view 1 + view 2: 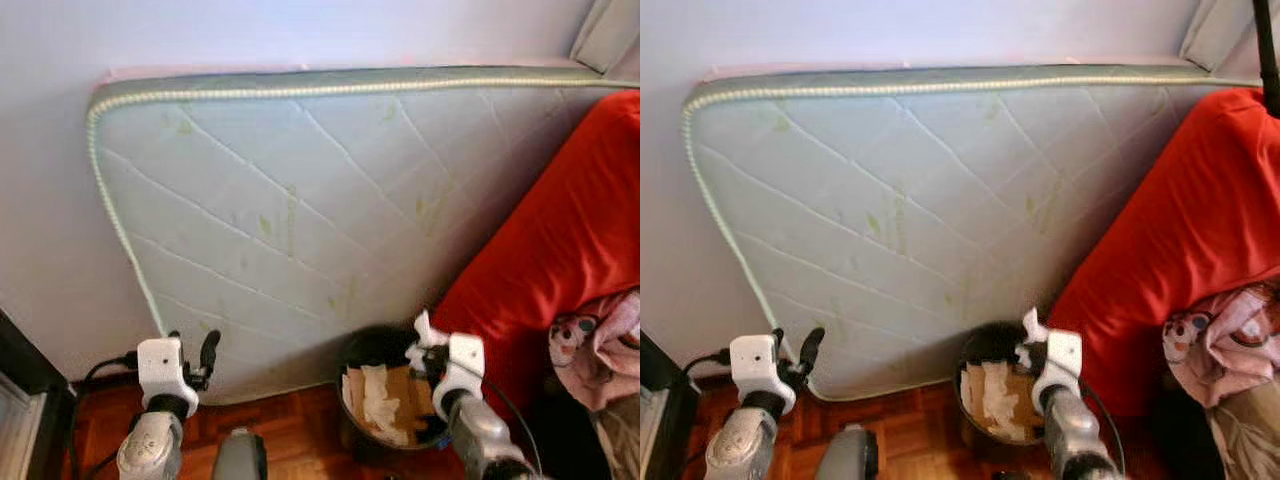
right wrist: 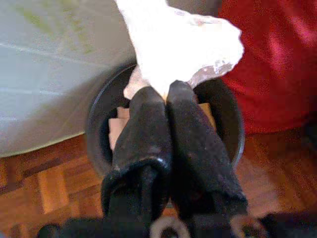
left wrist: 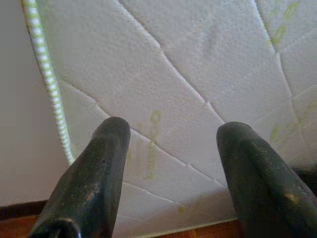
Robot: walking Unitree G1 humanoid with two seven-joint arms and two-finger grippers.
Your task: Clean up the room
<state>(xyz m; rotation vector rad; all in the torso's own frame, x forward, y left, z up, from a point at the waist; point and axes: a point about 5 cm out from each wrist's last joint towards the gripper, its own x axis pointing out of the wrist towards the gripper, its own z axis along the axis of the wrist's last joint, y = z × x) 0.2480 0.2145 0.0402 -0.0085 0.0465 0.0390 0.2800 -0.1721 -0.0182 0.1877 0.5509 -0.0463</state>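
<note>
Fingers (image 2: pixel 168 129) of the right gripper (image 2: pixel 166 96) are clamped together on one crumpled white tissue (image 2: pixel 178 44), held above the black bin (image 2: pixel 233 148) of paper scraps at five o'clock on the wood floor (image 1: pixel 290 430). Raised at seven o'clock, the left gripper (image 3: pixel 171 134) has its fingers apart, facing one green-piped mattress (image 1: pixel 300 200) propped against the wall, with red bedding (image 1: pixel 560 240) at three o'clock.

Bin (image 1: pixel 352 352) mouth open above — mattress (image 1: pixel 300 220) behind, red cover (image 1: pixel 560 250) beside

Bin (image 1: pixel 352 352) before mattress (image 1: pixel 300 200), seemingly touching
</note>
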